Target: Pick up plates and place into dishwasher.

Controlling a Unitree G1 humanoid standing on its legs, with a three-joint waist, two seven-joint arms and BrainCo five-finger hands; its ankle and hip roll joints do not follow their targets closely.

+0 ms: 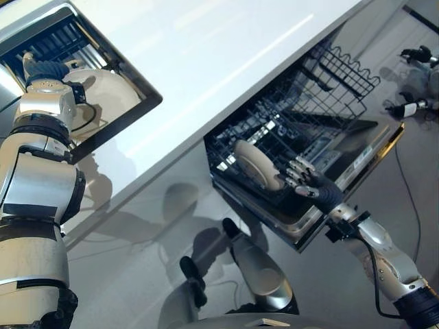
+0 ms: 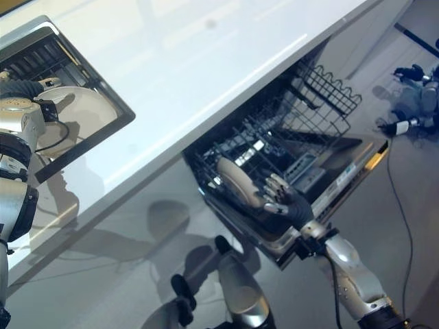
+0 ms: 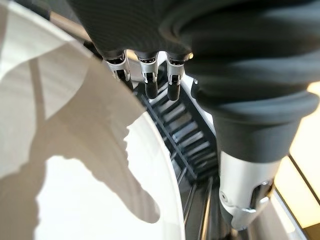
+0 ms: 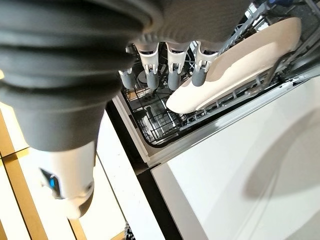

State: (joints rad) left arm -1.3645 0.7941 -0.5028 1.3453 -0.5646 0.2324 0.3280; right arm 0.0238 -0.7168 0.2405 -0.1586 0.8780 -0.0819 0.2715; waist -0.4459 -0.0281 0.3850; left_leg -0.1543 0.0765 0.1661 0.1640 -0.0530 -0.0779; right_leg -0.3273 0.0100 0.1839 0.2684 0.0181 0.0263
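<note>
You have one cream plate (image 1: 257,164) standing on edge in the lower rack (image 1: 288,147) of the open dishwasher (image 1: 370,147), on the right of the scene. It is round and plain, tilted a little, its rim seated between the rack's dark wires near the front left of the rack. Your right hand (image 1: 309,179) is just beside it, fingers (image 4: 199,75) extended close to its rim. A second plate (image 1: 103,96), white and plain, lies flat in the sink (image 1: 147,103) at the far left, set in the white table (image 1: 226,48). Your left hand (image 1: 44,72) is over its far edge.
</note>
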